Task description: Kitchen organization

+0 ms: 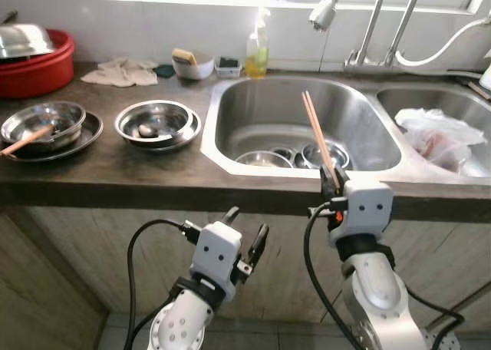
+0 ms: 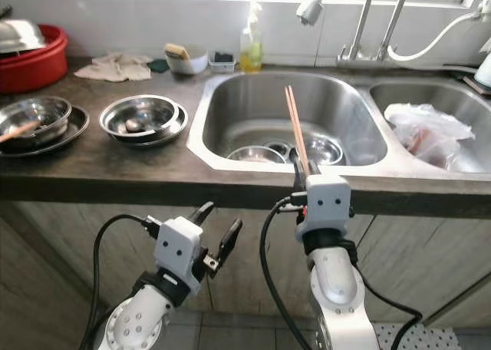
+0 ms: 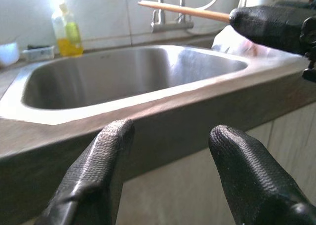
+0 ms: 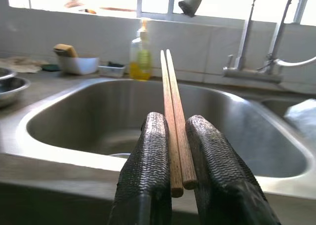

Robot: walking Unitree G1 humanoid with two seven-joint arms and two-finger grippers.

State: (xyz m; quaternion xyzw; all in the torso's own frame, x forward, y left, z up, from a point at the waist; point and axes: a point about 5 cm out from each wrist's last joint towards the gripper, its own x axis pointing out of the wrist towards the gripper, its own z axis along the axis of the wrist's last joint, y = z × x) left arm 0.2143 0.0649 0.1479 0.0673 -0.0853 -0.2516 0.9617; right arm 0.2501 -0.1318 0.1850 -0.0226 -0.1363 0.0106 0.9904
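Right now the right gripper (image 1: 331,183) is pinching a pair of chopsticks (image 1: 317,135) between its fingers, holding them up over the front edge of the sink (image 1: 230,112), where steel bowls (image 1: 291,156) are lying. Lower down, the left gripper (image 1: 245,235) is hanging with its fingers spread wide, just in front of the tabletop's edge.

This is a home kitchen: a double steel sink (image 1: 230,108), faucets (image 1: 367,28), dish soap bottle (image 1: 257,51) and steel bowls (image 1: 153,122).
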